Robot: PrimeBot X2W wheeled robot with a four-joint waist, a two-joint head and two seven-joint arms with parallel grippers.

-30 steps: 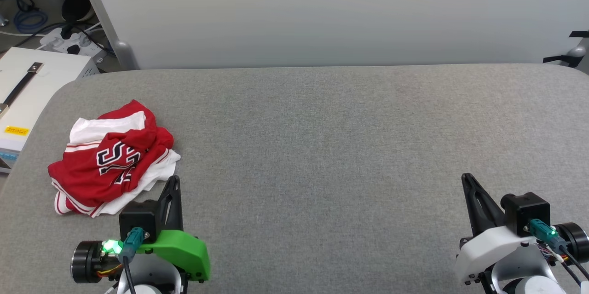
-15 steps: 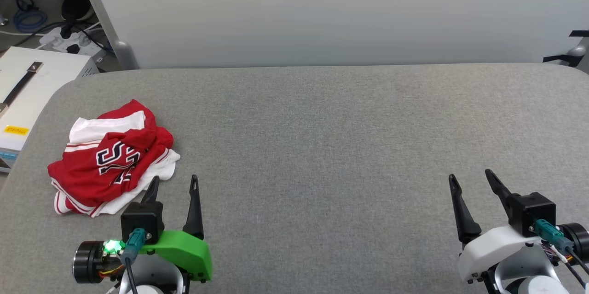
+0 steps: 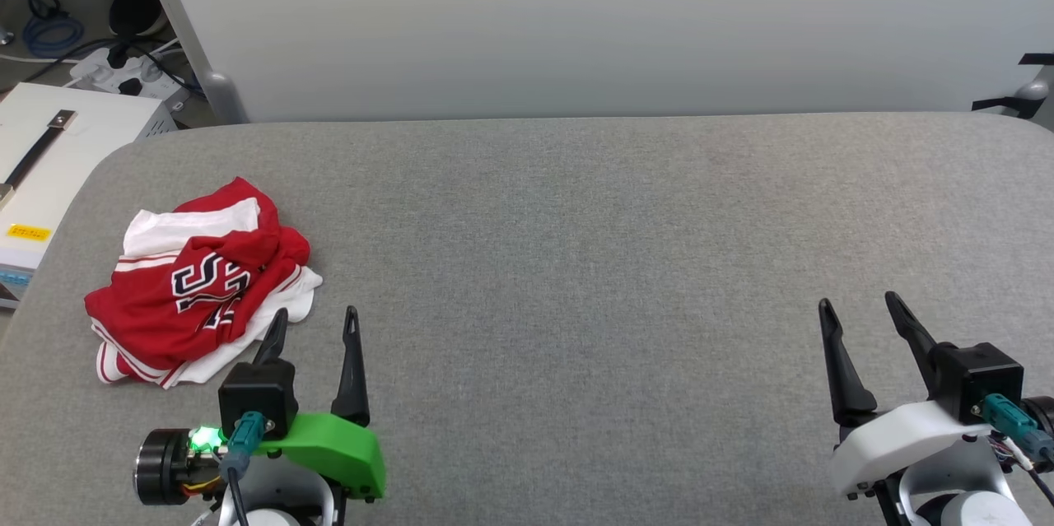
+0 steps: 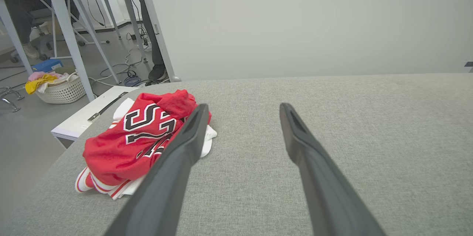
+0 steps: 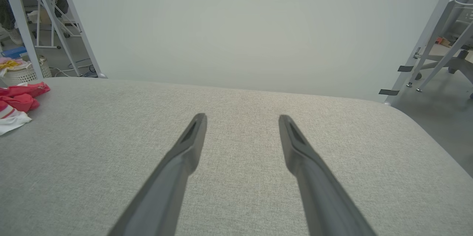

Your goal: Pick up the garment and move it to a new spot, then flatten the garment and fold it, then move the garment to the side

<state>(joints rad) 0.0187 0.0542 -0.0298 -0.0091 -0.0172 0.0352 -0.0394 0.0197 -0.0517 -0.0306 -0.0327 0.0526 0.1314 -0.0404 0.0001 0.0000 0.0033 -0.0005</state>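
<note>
Left gripper (image 3: 317,312), right gripper (image 3: 857,300): jaws newly apart; garment (image 3: 198,287) unmoved

You get the garment (image 5: 18,97) cut off at the right wrist view's left edge, and the left claw (image 4: 242,106) hides part of its lettering.

A grey fabric-covered desk (image 3: 576,263) (corners rounded) carries a crumpled red-and-white garment (image 3: 198,287) at the left of the frame.

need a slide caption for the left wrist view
Open left gripper aimed across the grey padded table, crumpled red-and-white garment lying just to its left
</note>
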